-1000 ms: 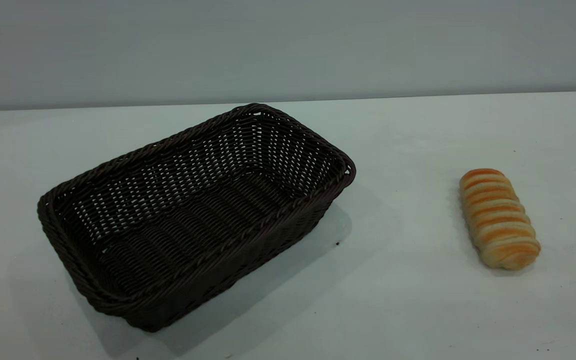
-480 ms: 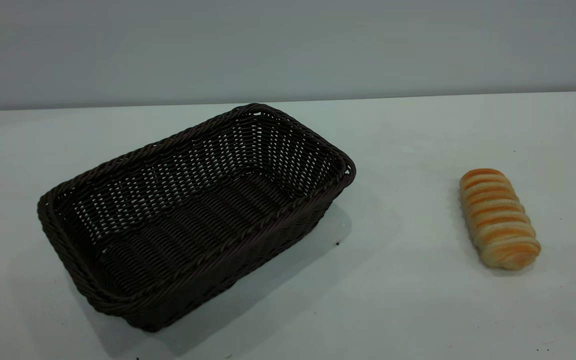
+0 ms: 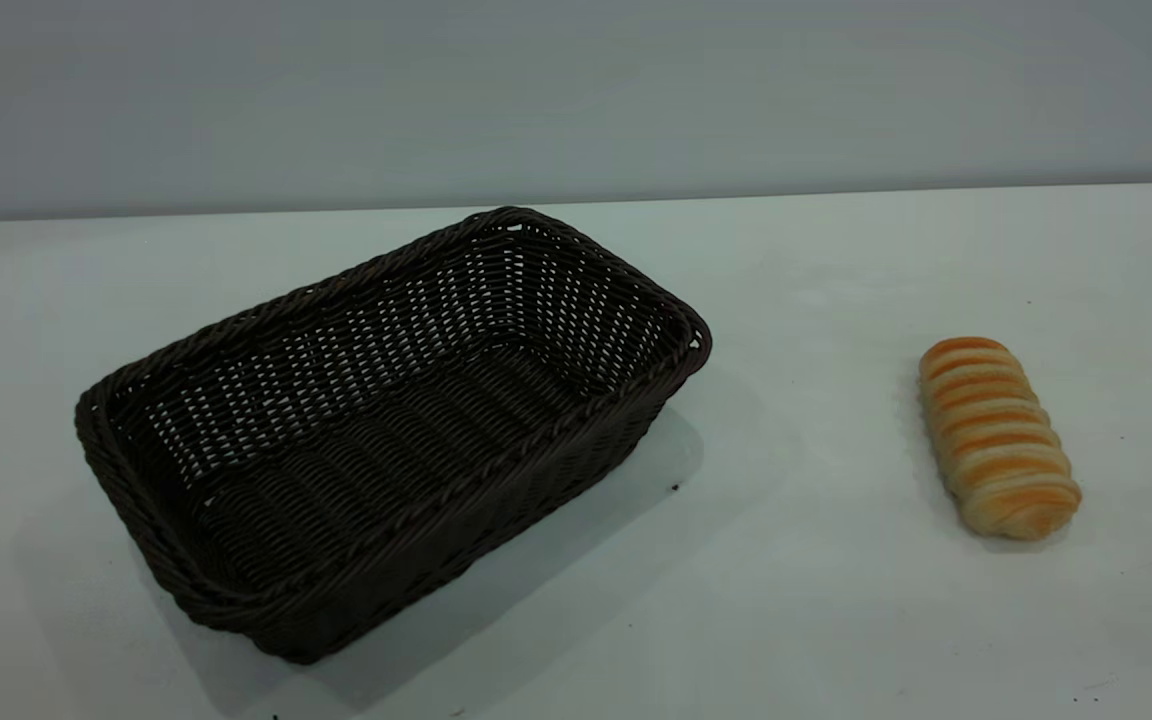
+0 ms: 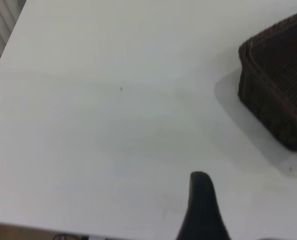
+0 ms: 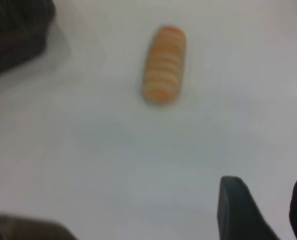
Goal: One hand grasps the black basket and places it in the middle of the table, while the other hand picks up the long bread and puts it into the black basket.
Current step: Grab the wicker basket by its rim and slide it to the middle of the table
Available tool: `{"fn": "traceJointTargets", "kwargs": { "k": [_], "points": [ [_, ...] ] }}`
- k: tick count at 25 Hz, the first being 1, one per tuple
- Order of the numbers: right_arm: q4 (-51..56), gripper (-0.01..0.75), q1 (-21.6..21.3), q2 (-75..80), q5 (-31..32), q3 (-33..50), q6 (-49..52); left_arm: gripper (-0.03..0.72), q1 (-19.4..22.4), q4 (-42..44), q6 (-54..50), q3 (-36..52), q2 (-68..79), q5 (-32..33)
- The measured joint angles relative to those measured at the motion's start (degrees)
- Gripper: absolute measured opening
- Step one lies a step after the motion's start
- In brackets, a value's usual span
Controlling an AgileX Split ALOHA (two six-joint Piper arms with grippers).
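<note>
Black basket [image 3: 391, 430] at 9 o'clock on table [image 3: 796, 600], empty; long bread [image 3: 998, 437] at 3 o'clock, well apart. Right gripper [image 5: 268, 210] jaws parted, holding nothing; left gripper [image 4: 202, 207] jaws wide open. Risk: flared wicker rim slipping from pinch; soft loaf crushed.

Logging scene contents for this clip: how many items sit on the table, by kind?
Baskets: 1, the black basket, empty.
Breads: 1, the long bread, lying on the table apart from the basket.
Total: 2.
</note>
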Motion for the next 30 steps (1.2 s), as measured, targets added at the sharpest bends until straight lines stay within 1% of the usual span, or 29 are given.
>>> {"fn": "traceJointTargets", "kwargs": {
  "k": [5, 8, 12, 17, 20, 22, 24, 27, 30],
  "points": [
    [3.5, 0.281, 0.0, 4.5, -9.8, -0.4, 0.7, 0.594, 0.0, -0.2, -4.8, -0.1, 9.9, -6.7],
    [3.8, 0.327, 0.0, 9.6, -12.9, -0.3, 0.9, 0.594, 0.0, -1.3, -9.0, -0.1, 18.3, -11.6],
    [3.9, 0.368, 0.0, 14.3, -12.2, -0.3, 0.9, 0.594, 0.0, -2.7, -11.0, -0.1, 30.0, -17.7],
    [3.9, 0.374, 0.0, 14.7, -9.8, -0.3, -1.3, 0.594, 0.0, -6.3, -14.4, -0.1, 47.3, -27.8],
    [4.2, 0.375, 0.0, 14.7, -8.7, -0.3, -2.9, 0.594, 0.0, -12.6, -14.6, -0.1, 57.2, -34.4],
    [5.3, 0.374, 0.0, 14.7, -8.9, -0.3, -3.4, 0.594, -0.1, -17.9, -12.9, -0.1, 63.4, -38.0],
    [6.7, 0.375, 0.0, 14.7, -9.1, -0.3, -4.3, 0.594, -1.1, -23.2, -8.3, -0.1, 68.3, -41.4],
    [8.8, 0.375, 0.0, 14.7, -9.1, -0.3, -5.7, 0.594, -4.1, -31.8, -0.8, -0.1, 74.6, -46.7],
    [10.4, 0.375, 0.0, 14.7, -9.2, -0.3, -7.1, 0.594, -5.7, -37.9, 3.8, -0.2, 80.3, -50.5]
  ]
}}
